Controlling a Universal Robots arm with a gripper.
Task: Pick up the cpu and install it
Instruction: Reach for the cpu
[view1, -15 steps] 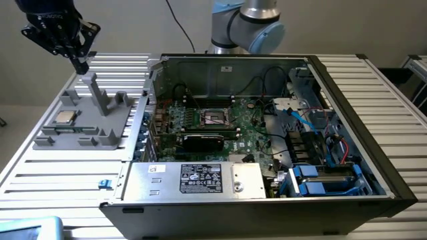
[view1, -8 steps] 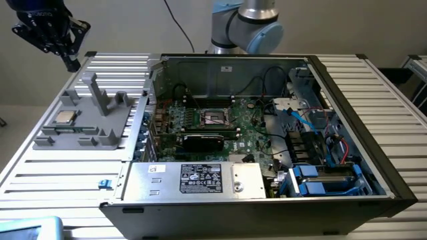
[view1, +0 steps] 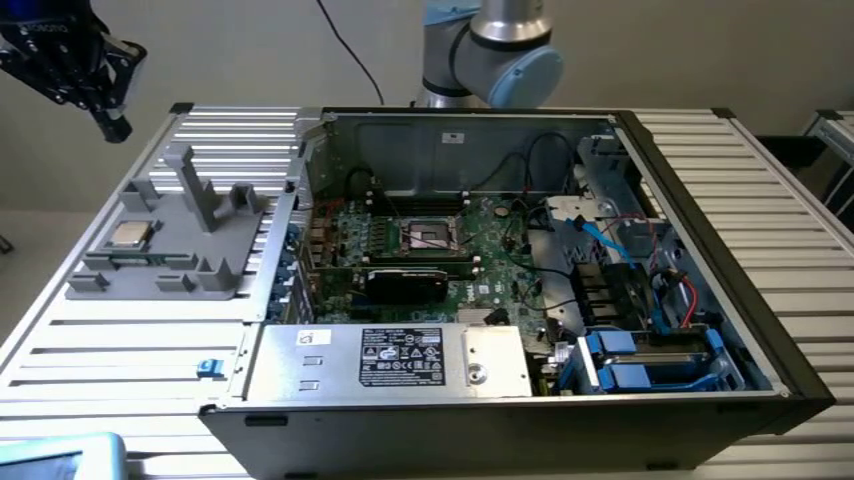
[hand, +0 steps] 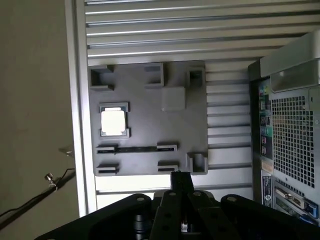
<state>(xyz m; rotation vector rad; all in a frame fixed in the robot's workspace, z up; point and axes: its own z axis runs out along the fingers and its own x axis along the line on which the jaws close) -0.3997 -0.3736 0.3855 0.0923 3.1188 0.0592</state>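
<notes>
Arm (view1: 487, 50) hangs high over fixture (view1: 200, 248) holding cpu (view1: 130, 234).

Exterior view: raised, moderately distant, looking obliquely down across the counter (view1: 120, 350). Wrist view: high above, facing straight down. Both views share the grey fixture (view1: 174, 245) and the adjacent side of the computer case (view1: 441, 150).

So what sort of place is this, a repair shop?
More likely a robotics lab or test bench: a robot arm stands beyond an open computer case on a slatted metal table, and a grey fixture beside the case holds a cpu.
</notes>
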